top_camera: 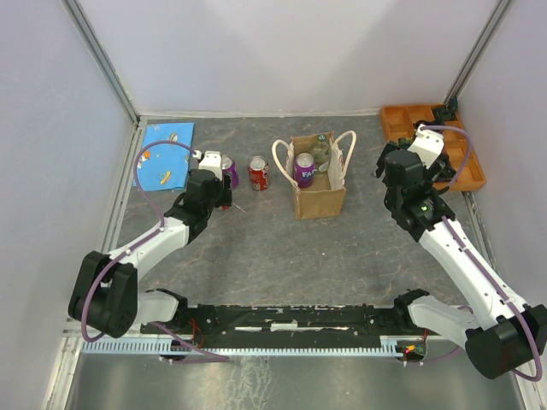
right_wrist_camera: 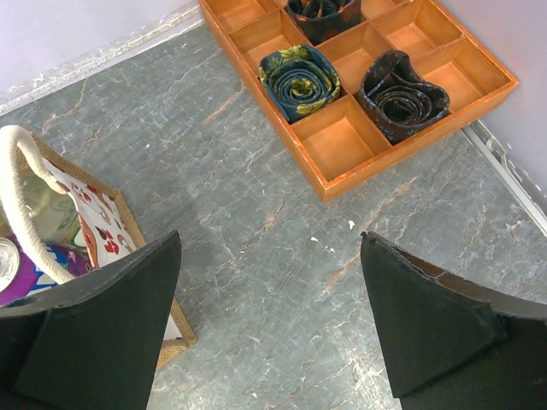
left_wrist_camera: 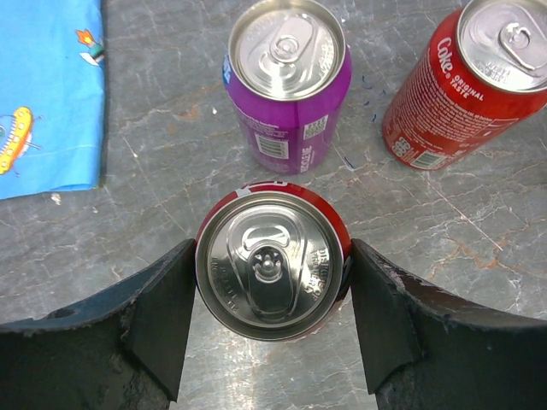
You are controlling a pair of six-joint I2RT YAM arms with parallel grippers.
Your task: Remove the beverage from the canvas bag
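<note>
grip firm: left gripper [left_wrist_camera: 272,282] clamps red can [left_wrist_camera: 270,266] beside purple can [left_wrist_camera: 287,81]. i'd seat it upright, then release slowly, retreat straight. right gripper [right_wrist_camera: 269,256] spread, empty, near canvas bag [top_camera: 319,202].

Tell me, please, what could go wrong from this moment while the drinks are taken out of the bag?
1. The left gripper holds the red can close to the standing purple can and Coke can; opening wide or swinging away may knock them over.
2. Nothing steadies the bag; the open right gripper hangs beside it. Lifting the bagged can may snag a handle or tip the bag.
</note>
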